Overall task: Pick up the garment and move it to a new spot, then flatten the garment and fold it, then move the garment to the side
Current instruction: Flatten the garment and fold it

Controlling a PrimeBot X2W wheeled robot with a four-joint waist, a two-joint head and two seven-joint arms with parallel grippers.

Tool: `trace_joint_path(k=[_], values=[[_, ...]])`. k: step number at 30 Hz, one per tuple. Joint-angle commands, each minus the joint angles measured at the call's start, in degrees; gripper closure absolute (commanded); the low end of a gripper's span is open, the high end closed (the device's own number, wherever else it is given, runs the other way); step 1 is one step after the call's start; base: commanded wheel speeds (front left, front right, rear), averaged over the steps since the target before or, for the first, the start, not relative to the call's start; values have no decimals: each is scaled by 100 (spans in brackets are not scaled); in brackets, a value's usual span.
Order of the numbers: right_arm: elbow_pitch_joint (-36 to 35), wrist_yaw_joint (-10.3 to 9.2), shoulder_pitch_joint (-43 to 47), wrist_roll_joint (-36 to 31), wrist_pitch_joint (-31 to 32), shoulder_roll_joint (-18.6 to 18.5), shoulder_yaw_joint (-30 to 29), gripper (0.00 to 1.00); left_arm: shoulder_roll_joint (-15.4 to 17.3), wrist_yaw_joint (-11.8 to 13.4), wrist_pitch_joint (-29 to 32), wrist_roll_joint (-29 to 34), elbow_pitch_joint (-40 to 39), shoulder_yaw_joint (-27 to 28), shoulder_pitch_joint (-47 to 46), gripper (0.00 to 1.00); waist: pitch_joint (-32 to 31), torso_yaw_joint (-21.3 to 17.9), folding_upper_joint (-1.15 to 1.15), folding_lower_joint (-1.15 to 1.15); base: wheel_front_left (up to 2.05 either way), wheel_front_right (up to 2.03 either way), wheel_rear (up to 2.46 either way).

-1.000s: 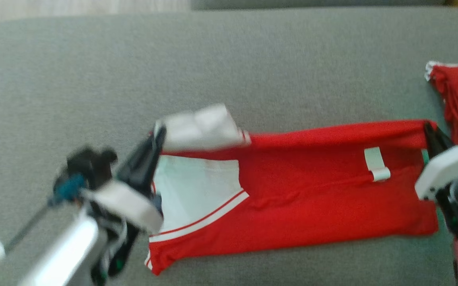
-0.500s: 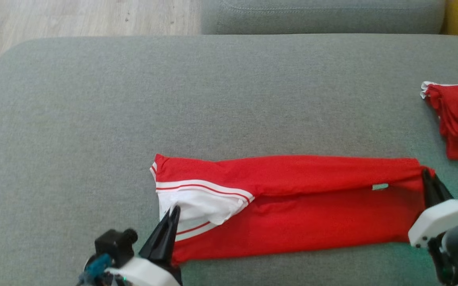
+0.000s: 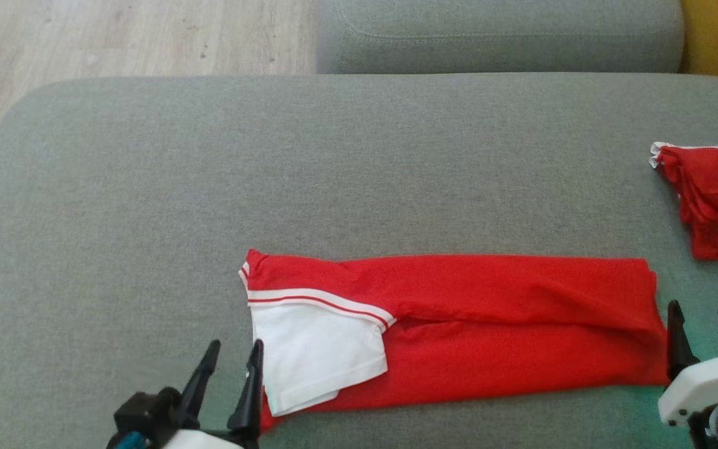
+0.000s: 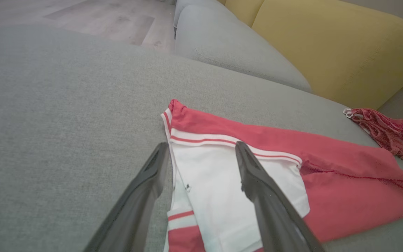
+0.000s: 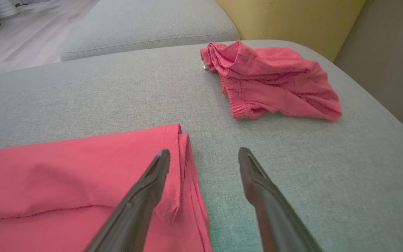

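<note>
**Head view.** Red garment (image 3: 490, 312) flat on grey sofa seat (image 3: 334, 162), folded lengthwise into one long strip. White sleeve (image 3: 318, 352) with red-and-white trim at the strip's left end. Left hand (image 3: 236, 343) at lower left, fingers spread, nothing pinched, inner finger just beside the sleeve edge. Half a second earlier: same fingers pressed together at the sleeve. Right hand (image 3: 698, 307) at lower right, fingers spread, just beside the strip's right end. Half a second earlier: pinching that end corner. One second earlier: upper edge of the garment raised between both hands, white label exposed; now laid down, label covered. Second red garment (image 3: 714, 199) bunched at far right, well apart from the strip. Whole picture shifted against the earlier frames: camera motion, not object motion.

**Left wrist view.** Two dark fingers spread wide. One over bare seat, the other over the white sleeve. Contact with the cloth not determinable. Yellow cushion (image 4: 327, 45) in the background.

**Right wrist view.** Fingers spread wide. One over the hem at the strip's end, the other over bare seat. Second red garment crumpled beyond the fingertips.
</note>
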Motion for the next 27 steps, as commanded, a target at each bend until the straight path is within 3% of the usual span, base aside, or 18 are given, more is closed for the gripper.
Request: trace_joint_path(k=[1, 8, 13, 24, 27], values=[[-265, 39, -102, -56, -12, -35, 110, 0, 136, 66, -69, 73, -244, 281, -125, 0, -33, 34, 0, 0, 0, 0, 0], [-236, 39, -248, -179, 383, -18, 338, 0, 276, 381, -26, 236, -522, 368, -151, 0, -47, 151, 0, 0, 0, 0, 0], [-60, 39, -409, -307, 986, -232, 427, 0, 317, 489, -2, 288, -655, 393, -182, 0, 35, 260, 0, 0, 0, 0, 0], [188, 39, -633, -274, 2343, -560, 304, 0, 343, 598, -9, 344, -772, 419, -228, 0, 196, 459, 0, 0, 0, 0, 0], [99, 39, -681, -56, 2566, -471, 249, 0, 333, 611, -20, 347, -790, 422, -236, 0, 208, 472, 0, 0, 0, 0, 0]])
